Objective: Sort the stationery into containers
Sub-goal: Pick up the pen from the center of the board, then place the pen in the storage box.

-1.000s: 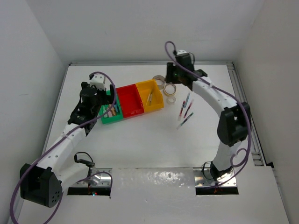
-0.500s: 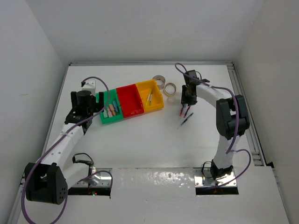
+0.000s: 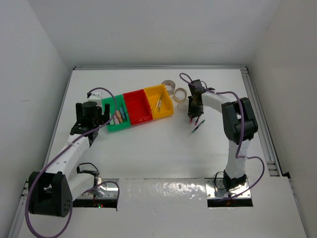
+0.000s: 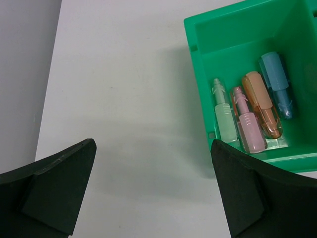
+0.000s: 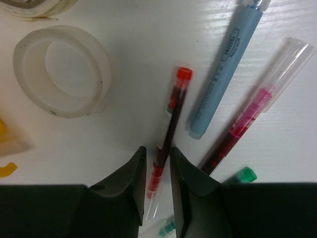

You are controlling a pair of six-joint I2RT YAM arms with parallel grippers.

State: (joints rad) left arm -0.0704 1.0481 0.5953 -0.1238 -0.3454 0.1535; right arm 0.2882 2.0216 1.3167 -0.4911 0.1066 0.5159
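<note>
My right tool (image 5: 157, 152) narrowed to a slit astride red pen (image 5: 171, 114) lying on tabletop (image 5: 124, 129) beside tape roll (image 5: 62, 72); pinching or not, can't tell. Pen light, stiff, slick: grip mid-barrel. My left tool (image 4: 152, 148) wide open, empty.

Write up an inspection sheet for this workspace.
Surface: white table, no spills seen.
Job's things: four markers in green bin; pen in yellow bin; red bin, nothing seen inside; red pen, blue pen, pink pen and tape roll loose on the table.
Clutter: nothing seen.
Grippers: left gripper open, holding nothing; right gripper straddles the red pen, grip uncertain.
Cables: purple cable looped along each arm.
Surroundings: white walls; nothing else seen.
</note>
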